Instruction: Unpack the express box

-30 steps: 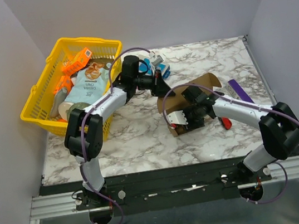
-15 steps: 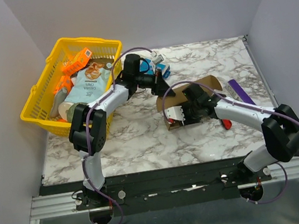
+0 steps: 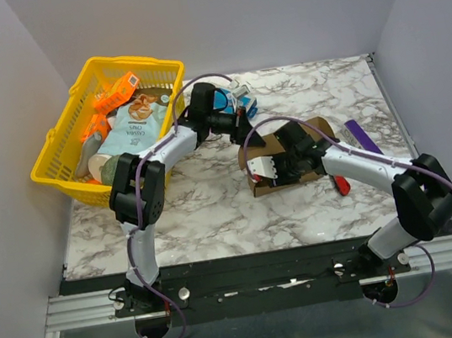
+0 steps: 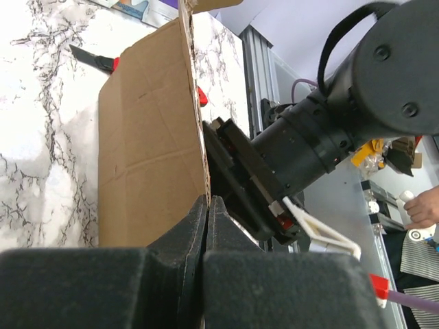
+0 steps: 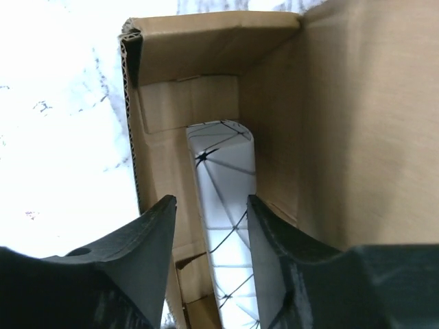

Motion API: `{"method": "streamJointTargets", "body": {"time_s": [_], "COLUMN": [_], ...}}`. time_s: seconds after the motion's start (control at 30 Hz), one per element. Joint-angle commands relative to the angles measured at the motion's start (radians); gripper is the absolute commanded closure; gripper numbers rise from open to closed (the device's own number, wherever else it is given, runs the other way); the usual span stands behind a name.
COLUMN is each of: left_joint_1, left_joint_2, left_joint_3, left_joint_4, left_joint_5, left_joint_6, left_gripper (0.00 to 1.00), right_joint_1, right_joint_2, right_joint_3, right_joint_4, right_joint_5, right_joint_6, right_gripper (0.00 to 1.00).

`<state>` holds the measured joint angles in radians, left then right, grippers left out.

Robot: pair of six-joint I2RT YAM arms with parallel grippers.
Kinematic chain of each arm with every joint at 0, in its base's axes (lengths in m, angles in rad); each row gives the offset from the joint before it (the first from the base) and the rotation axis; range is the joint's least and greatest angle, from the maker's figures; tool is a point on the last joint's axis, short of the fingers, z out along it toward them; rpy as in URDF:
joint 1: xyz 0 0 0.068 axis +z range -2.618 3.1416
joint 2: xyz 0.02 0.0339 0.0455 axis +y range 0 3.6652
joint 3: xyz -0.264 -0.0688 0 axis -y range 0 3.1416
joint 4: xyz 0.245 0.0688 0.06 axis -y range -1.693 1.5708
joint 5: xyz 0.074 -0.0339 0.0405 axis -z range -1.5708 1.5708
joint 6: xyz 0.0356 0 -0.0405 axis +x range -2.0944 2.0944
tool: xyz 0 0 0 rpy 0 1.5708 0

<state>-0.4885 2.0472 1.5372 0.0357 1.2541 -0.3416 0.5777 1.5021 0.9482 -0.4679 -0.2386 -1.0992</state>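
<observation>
Right now the express box (image 3: 288, 183) lies on the marble table (image 3: 190, 212), a little right of centre, opened up with a brown flap raised on its far side. My left gripper (image 4: 208, 205) reaches across to it from the basket side and is clamped on the edge of one cardboard flap. In the left wrist view the 2 black fingers (image 4: 185, 226) meet with only a thin seam between them. The corrugated edge of the flap runs straight down into that seam.

My right gripper (image 5: 209, 205) is pushed into the open carton. Its 2 fingers (image 5: 147, 240) stand apart, 1 on each side of a white packet (image 5: 223, 178) marked with thin black lines, which lies along the inner wall. A strip of bare cardboard shows between 1 finger and the packet. The other finger overlaps the packet's edge, and I cannot tell whether it touches.

Away from the carton, a yellow basket (image 3: 54, 171) full of packets sits at the far left corner. A small blue-and-white box (image 3: 243, 103) rests just beyond my left wrist. A flat purple bar (image 3: 362, 137) lies to the right of the carton, and a red-handled cutter (image 3: 341, 187) lies beside my right forearm.
</observation>
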Motion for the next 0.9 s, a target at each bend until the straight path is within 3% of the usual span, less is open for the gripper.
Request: {"method": "streamJointTargets", "body": {"time_s": [0.0, 0.23, 0.33, 0.47, 0.6, 0.73, 0.83, 0.87], "left_joint_1": [-0.007, -0.009, -0.009, -0.009, -0.005, 0.002, 0.004, 0.004], "left_joint_2": [0.039, 0.042, 0.045, 0.045, 0.036, 0.028, 0.028, 0.027], "left_joint_3": [0.011, -0.011, -0.011, -0.011, -0.011, -0.008, -0.006, -0.008], "left_joint_4": [-0.005, 0.061, 0.076, 0.075, 0.066, 0.053, 0.061, 0.067], "left_joint_5": [0.005, 0.021, 0.025, 0.022, 0.016, 0.004, -0.002, -0.002], "left_joint_6": [0.000, -0.057, -0.073, -0.071, -0.065, -0.043, -0.046, -0.060], "left_gripper": [0.97, 0.97, 0.97, 0.97, 0.97, 0.97, 0.97, 0.97], "right_joint_1": [0.001, -0.001, -0.003, -0.006, -0.019, -0.022, -0.022, -0.022], "right_joint_2": [0.050, 0.109, 0.148, 0.176, 0.113, 0.000, -0.051, -0.055], "right_joint_3": [0.015, 0.009, 0.017, 0.038, 0.058, 0.060, 0.063, 0.061], "right_joint_4": [-0.069, -0.023, -0.047, -0.115, -0.218, -0.261, -0.281, -0.281], "right_joint_5": [-0.013, -0.001, -0.024, -0.042, -0.097, -0.125, -0.137, -0.134], "right_joint_6": [0.010, 0.009, -0.020, -0.056, -0.074, -0.079, -0.074, -0.073], "right_gripper": [0.43, 0.42, 0.53, 0.77, 0.94, 1.00, 1.00, 0.94]}}
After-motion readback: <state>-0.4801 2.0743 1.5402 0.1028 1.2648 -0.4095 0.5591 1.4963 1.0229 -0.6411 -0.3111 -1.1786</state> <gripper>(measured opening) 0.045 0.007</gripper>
